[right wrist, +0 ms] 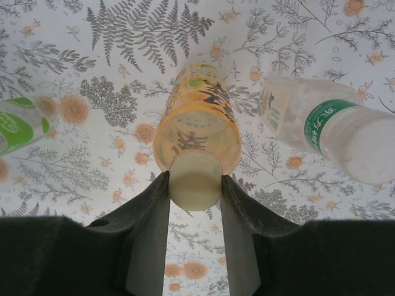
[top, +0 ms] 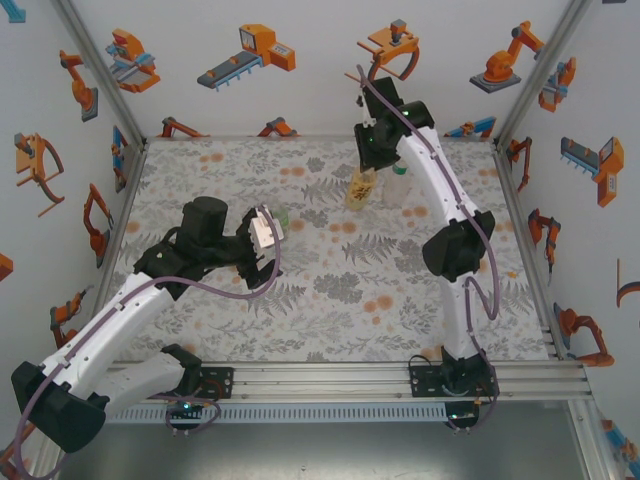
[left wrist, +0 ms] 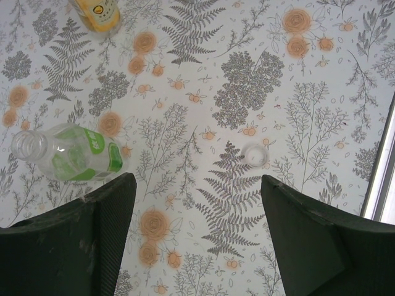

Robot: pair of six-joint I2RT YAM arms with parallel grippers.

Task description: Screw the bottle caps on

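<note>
My right gripper [right wrist: 194, 179] is shut on the pale cap [right wrist: 195, 180] that sits on top of the yellow bottle [right wrist: 197, 120], with one finger on each side of it. In the top view this gripper [top: 370, 160] hangs over the yellow bottle [top: 362, 188] at the far middle of the table. Beside it stands the clear bottle with a white-green label [right wrist: 308, 120], wearing a white cap [right wrist: 370, 151]. My left gripper [left wrist: 197, 209] is open over bare cloth. A loose clear cap [left wrist: 255, 155] lies just ahead of its right finger. The green-tinted bottle [left wrist: 68, 153] by its left finger has an uncapped mouth.
The floral tablecloth [top: 330, 290] covers the table. White printed walls close in the left, back and right sides. A metal rail [top: 400, 380] runs along the near edge with both arm bases on it. The left arm's wrist hangs over the left-middle of the cloth.
</note>
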